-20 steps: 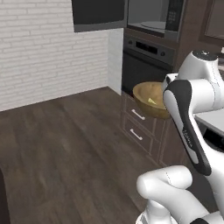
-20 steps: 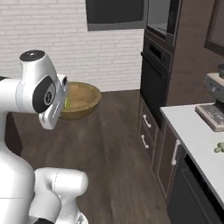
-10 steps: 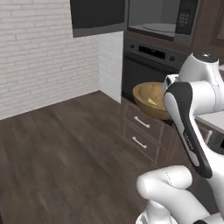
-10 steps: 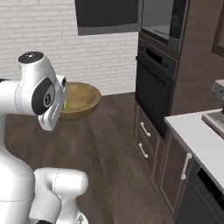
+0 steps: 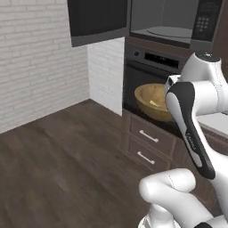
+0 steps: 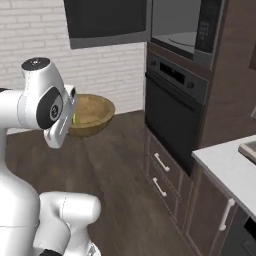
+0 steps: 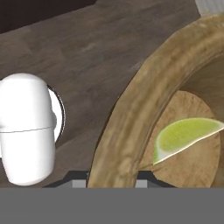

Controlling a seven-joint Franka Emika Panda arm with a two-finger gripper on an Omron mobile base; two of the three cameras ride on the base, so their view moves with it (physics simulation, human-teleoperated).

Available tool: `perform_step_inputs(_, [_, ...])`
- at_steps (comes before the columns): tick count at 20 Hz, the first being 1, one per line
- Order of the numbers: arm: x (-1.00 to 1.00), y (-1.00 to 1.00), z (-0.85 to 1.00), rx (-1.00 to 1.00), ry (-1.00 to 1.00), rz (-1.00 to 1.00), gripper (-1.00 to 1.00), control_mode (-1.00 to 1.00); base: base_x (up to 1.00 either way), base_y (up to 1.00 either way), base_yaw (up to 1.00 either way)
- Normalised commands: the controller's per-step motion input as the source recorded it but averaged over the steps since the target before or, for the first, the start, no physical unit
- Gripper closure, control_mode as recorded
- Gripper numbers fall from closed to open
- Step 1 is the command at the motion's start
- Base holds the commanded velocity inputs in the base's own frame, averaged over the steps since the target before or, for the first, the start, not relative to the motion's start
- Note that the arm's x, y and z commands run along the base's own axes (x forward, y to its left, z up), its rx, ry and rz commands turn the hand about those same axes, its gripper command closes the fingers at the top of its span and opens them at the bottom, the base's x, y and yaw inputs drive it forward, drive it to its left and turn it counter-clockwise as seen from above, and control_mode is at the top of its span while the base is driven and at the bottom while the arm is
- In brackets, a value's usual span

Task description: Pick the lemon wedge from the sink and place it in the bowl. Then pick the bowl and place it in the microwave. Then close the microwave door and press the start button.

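The light-brown wooden bowl (image 5: 152,101) hangs in the air in front of the arm, and my gripper (image 7: 109,182) is shut on its rim (image 7: 127,118). The yellow-green lemon wedge (image 7: 183,136) lies inside the bowl on its golden-tan floor. From the right base view the bowl (image 6: 94,114) floats beside the arm's head, left of the oven. Above the oven, the microwave (image 5: 171,24) stands open, showing its pale interior and turntable. The black microwave door (image 5: 98,20) is swung out to its left. The sink is out of view.
A black built-in oven (image 6: 170,102) sits under the microwave, with two drawers (image 5: 147,141) below it. A pale counter (image 6: 227,167) over dark cabinets runs at the right. White brick wall (image 5: 40,62) and dark wood floor (image 5: 62,164) lie to the left.
The base has driven, so both base views have shifted and the microwave and oven now loom larger and closer. The bowl stays gripped in the same place relative to the arm.
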Motion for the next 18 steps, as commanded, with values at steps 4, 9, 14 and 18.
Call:
perform_step_inputs(4, [0.0, 0.0, 0.0, 0.0, 0.0, 0.0, 1.0, 1.0, 0.67, 0.44, -0.4])
perform_step_inputs(9, [0.0, 0.0, 0.0, 0.0, 0.0, 0.0, 1.0, 1.0, 0.46, 0.51, -0.45])
perform_step_inputs(14, [0.0, 0.0, 0.0, 0.0, 0.0, 0.0, 1.0, 1.0, 0.52, 0.12, -0.39])
perform_step_inputs(18, [0.0, 0.0, 0.0, 0.0, 0.0, 0.0, 1.0, 1.0, 0.67, 0.13, -0.22])
